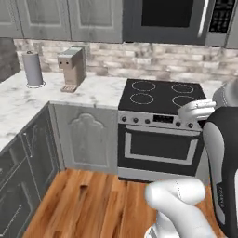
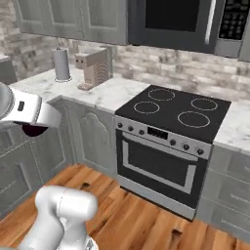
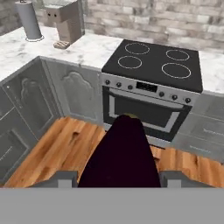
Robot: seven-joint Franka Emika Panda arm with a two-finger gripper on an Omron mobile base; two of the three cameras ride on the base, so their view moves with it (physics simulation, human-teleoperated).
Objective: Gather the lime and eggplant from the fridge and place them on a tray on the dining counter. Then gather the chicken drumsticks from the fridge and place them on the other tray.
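Note:
A dark purple eggplant (image 3: 120, 153) lies between my two fingertips in the hand view and reaches forward from them, with its far tip over the oven door. My gripper (image 3: 119, 179) is shut on it. In the right base view the same eggplant (image 2: 33, 130) shows as a dark lump under the white hand at the left edge, held in the air in front of the corner cabinets.
Ahead stands a black stove (image 1: 160, 95) with its oven (image 1: 158, 148), and a microwave (image 2: 171, 19) hangs above. The marble counter (image 1: 93, 90) carries a coffee machine (image 1: 72, 69) and a paper towel roll (image 1: 33, 68). Grey cabinets (image 1: 86, 139) line the corner above a wooden floor (image 1: 93, 200).

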